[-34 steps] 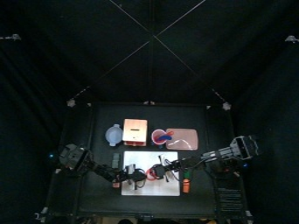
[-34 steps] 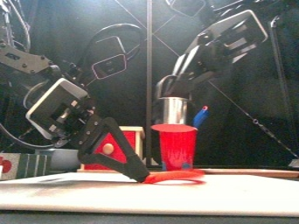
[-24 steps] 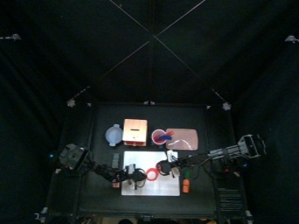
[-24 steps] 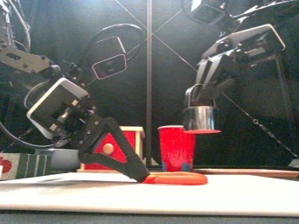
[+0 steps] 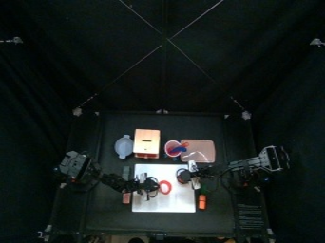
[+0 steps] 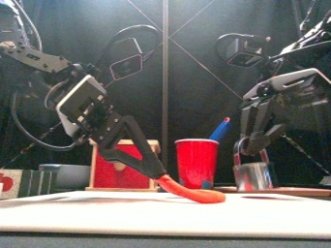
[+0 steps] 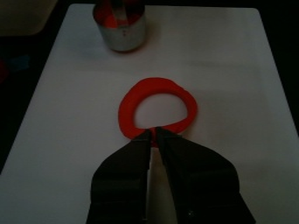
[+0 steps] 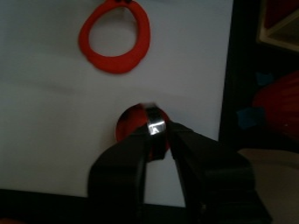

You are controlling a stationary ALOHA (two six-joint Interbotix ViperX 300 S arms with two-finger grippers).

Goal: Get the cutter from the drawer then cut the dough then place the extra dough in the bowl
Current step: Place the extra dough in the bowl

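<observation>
Mid-frame, the left gripper (image 6: 168,181) pinches one edge of the dough ring (image 6: 203,197), likely to peel it off the board (image 6: 77,218); lower right, the right gripper (image 6: 251,161) clamps the cutter (image 6: 255,177) clear.

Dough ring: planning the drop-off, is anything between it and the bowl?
Nothing visible. The left gripper pinches the dough ring; its way toward the bowl looks clear, with the wooden box standing beside the bowl.
</observation>
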